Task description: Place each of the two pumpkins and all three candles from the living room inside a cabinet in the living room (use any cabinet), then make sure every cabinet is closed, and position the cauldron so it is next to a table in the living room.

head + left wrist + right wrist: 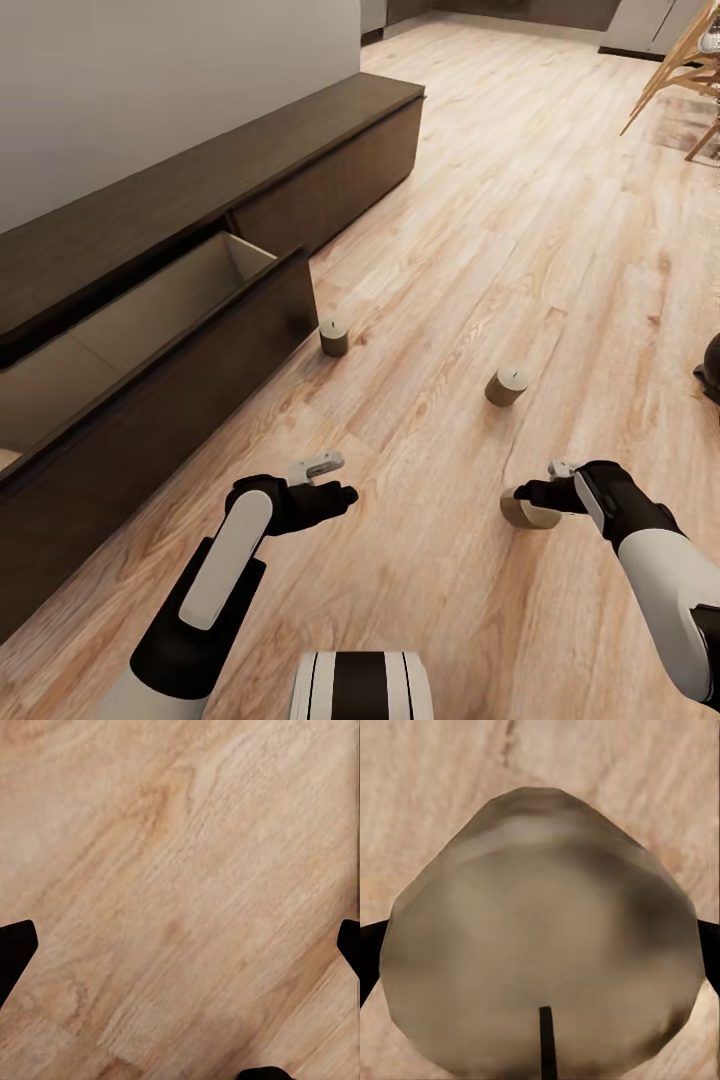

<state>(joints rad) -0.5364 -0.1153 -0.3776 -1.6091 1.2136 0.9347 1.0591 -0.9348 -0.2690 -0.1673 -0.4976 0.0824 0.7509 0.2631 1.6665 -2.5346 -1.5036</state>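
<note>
The cabinet runs along the left wall, and its near drawer is pulled wide, pale inside and bare in the part I can see. Just off that drawer's far corner a candle stands upright on the floor. The left gripper hangs low over bare boards, fingers spread wide with nothing between them; its wrist view has a dark fingertip at each edge and plain wood between. Further right a second candle stands in the open, well apart from the first. Nearer and slightly right, the right gripper is down over the third candle, whose flat top and wick loom large in the right wrist view, with the finger tips showing wide on either side of it, so the jaws look open around it and not yet closed. At the far right edge a dark round shape, possibly the cauldron, just shows. The risk, as I judge it, is a grip too high or off-centre: the stubby candle could tip or squirt out and roll across the smooth boards, and the carry to the drawer crosses in front of the left arm.
</note>
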